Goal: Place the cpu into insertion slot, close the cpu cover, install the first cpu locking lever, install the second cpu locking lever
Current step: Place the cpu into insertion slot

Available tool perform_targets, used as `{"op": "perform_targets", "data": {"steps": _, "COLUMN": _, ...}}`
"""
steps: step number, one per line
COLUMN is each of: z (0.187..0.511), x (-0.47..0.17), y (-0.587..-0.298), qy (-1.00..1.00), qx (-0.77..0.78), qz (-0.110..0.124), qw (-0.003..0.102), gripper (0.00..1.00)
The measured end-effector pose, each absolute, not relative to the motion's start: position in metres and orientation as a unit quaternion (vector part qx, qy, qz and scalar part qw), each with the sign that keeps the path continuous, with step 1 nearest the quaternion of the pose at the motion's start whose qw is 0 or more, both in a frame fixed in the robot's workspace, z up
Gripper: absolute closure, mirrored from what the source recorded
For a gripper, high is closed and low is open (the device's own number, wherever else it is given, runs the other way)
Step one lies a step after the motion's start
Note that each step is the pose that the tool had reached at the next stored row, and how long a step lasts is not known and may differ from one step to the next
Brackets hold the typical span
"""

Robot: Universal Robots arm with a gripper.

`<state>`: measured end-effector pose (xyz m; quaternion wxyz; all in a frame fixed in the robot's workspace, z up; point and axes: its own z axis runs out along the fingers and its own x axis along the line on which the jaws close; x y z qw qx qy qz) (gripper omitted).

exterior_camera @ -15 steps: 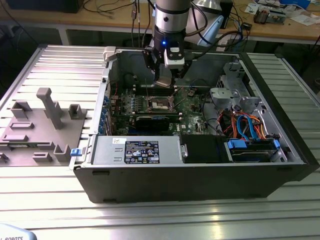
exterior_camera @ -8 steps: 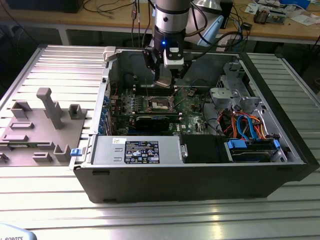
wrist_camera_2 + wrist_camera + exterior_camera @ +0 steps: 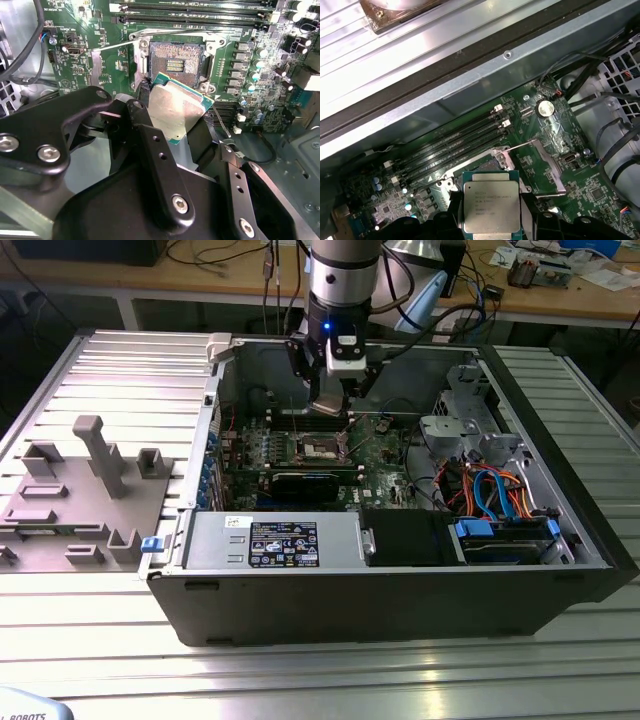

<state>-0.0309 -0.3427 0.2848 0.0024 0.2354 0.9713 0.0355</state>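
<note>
— What are you holding, and where is it?

— My jaws are clamped on the cpu (image 3: 177, 112), pinching two opposite edges, with its metal top showing in both wrist views. It hangs tilted over the green circuit board (image 3: 80, 70), just beside the insertion slot (image 3: 176, 62) and not in it.

— So how much of the job is done?

— By my reckoning, none of the four steps. The slot lies bare, with its contact field open to the second wrist view. The cpu cover (image 3: 96, 66) looks swung up beside the slot, and a thin locking lever (image 3: 115, 46) seems to stand free of its catch. Seating the chip, closing the cover and setting both levers are all left. I cannot pick out the other lever for certain.

— And around you?

— In the exterior view my arm (image 3: 342, 280) reaches down into an open computer case (image 3: 400, 590) that lies on its side on a ribbed metal surface (image 3: 330, 680). A grey fixture block (image 3: 85, 490) sits on that surface at the exterior view's left, apart from the case. Inside the case, a labelled power supply (image 3: 275, 540) lies nearest the camera, and blue and orange cables (image 3: 500, 495) bunch at the exterior view's right. Behind it all runs a wooden surface (image 3: 590, 302) strewn with wires and small parts.
</note>
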Motion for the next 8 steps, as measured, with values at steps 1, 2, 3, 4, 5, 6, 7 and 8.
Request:
{"op": "perform_targets", "data": {"steps": 1, "z": 0.2848, "x": -0.0309, "y": -0.3427, "qy": 0.971, "qx": 0.236, "qz": 0.035, "qw": 0.002, "gripper": 0.45}}
{"op": "perform_targets", "data": {"steps": 2, "z": 0.2848, "x": -0.0309, "y": -0.3427, "qy": 0.971, "qx": 0.237, "qz": 0.035, "qw": 0.002, "gripper": 0.45}}
{"op": "perform_targets", "data": {"steps": 3, "z": 0.2846, "x": -0.0309, "y": -0.3427, "qy": 0.97, "qx": 0.239, "qz": 0.035, "qw": 0.002, "gripper": 0.45}}
{"op": "perform_targets", "data": {"steps": 4, "z": 0.2846, "x": -0.0309, "y": -0.3427, "qy": 0.97, "qx": 0.24, "qz": 0.035, "qw": 0.003, "gripper": 0.45}}
{"op": "perform_targets", "data": {"steps": 5, "z": 0.2846, "x": -0.0309, "y": -0.3427, "qy": 0.97, "qx": 0.24, "qz": 0.035, "qw": 0.003, "gripper": 0.45}}
{"op": "perform_targets", "data": {"steps": 6, "z": 0.2845, "x": -0.0309, "y": -0.3427, "qy": 0.97, "qx": 0.241, "qz": 0.035, "qw": 0.003, "gripper": 0.45}}
{"op": "perform_targets", "data": {"steps": 7, "z": 0.2845, "x": -0.0309, "y": -0.3427, "qy": 0.97, "qx": 0.242, "qz": 0.035, "qw": 0.003, "gripper": 0.45}}
{"op": "perform_targets", "data": {"steps": 8, "z": 0.2845, "x": -0.0309, "y": -0.3427, "qy": 0.969, "qx": 0.243, "qz": 0.035, "qw": 0.003, "gripper": 0.45}}
